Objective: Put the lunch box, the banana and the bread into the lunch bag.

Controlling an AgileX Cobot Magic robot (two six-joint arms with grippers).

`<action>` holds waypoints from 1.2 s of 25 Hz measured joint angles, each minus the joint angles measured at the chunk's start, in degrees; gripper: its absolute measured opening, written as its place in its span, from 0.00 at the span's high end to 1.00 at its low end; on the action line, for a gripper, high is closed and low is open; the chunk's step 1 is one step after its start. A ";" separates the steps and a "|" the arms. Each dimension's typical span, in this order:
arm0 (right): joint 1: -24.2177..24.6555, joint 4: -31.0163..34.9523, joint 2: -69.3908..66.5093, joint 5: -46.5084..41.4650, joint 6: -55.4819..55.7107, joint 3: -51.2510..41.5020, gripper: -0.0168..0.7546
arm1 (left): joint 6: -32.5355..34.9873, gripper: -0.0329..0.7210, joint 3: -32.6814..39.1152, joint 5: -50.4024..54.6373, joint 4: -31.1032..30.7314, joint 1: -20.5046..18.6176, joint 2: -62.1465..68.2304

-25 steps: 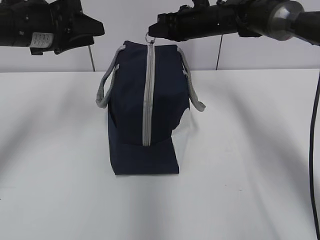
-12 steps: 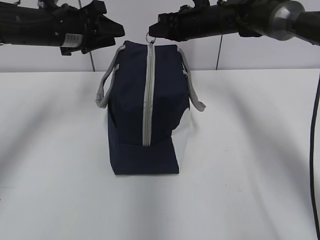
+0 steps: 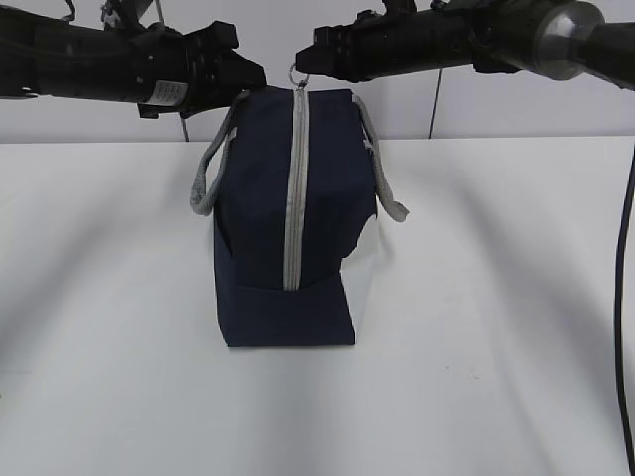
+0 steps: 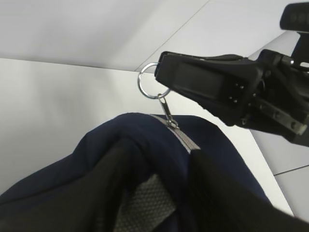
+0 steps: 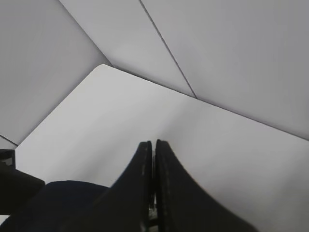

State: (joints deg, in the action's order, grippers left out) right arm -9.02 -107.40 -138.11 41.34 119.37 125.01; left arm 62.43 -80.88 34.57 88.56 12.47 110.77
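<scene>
The navy lunch bag (image 3: 258, 228) stands upright mid-table, its grey zipper (image 3: 293, 188) facing me and closed. My right gripper (image 3: 306, 58) is shut on the zipper's ring pull (image 3: 296, 71) at the bag's top. In the left wrist view it (image 4: 161, 72) pinches the ring (image 4: 147, 82). In the right wrist view its fingers (image 5: 153, 145) are pressed together. My left gripper (image 3: 253, 79) is open at the bag's top left corner, its fingers astride the navy fabric (image 4: 164, 159). The lunch box, banana and bread are out of view.
Grey strap handles hang on the bag's left (image 3: 205, 183) and right (image 3: 382, 188). The white table (image 3: 476, 327) spreads around the bag. A black cable (image 3: 625, 297) hangs along the right edge. Grey wall panels stand behind.
My left arm has moved right, from well left of the bag to its top left corner. The right gripper and the bag have not moved.
</scene>
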 joint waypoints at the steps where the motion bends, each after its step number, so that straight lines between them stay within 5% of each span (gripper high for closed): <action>1: 0.00 0.00 0.00 0.00 0.00 0.00 1.00 | 0.00 0.51 0.00 0.01 -0.13 0.07 0.00; 6: 0.00 0.00 0.00 0.00 0.00 0.00 1.00 | 0.00 0.42 -0.13 -0.07 -0.31 0.46 0.00; 14: 0.00 0.00 0.00 0.00 0.12 0.00 1.00 | 0.00 0.43 -0.74 -3.74 -1.53 2.35 0.00; 24: 0.09 0.00 0.00 0.00 0.12 0.00 1.00 | 0.00 0.65 -0.78 -4.28 -1.93 2.58 0.29; 27: 0.09 0.00 0.00 0.00 0.12 0.00 1.00 | 0.06 0.85 -0.78 -4.33 -2.13 2.64 0.29; 30: 0.09 0.00 0.00 0.02 0.12 0.00 1.00 | 0.18 0.92 -0.92 -3.61 -2.37 2.81 0.39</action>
State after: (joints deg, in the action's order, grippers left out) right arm -8.93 -107.40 -138.11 41.37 119.49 125.01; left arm 62.62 -81.81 30.96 86.19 15.29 111.16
